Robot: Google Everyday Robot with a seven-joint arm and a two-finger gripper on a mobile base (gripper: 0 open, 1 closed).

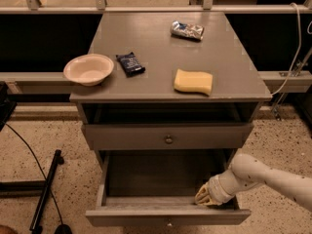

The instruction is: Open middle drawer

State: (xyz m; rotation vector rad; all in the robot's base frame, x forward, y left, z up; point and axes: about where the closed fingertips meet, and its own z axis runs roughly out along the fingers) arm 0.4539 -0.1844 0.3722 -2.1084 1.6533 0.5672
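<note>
The middle drawer (146, 136) is a grey flat front with a small round metal knob (168, 140) at its centre. It sits under the cabinet top with a dark gap above it. Below it the bottom drawer (168, 216) is pulled far out and looks empty. My gripper (205, 197), cream-coloured on a white arm that comes in from the right, is low inside the right part of the open bottom drawer, close behind its front board. It is below and to the right of the middle drawer's knob and does not touch it.
On the cabinet top (156, 43) lie a pink bowl (88, 68), a dark packet (130, 63), a yellow sponge (193, 81) and a silver snack bag (187, 30). A black stand and cable (45, 191) lie on the floor at left. A rail runs behind.
</note>
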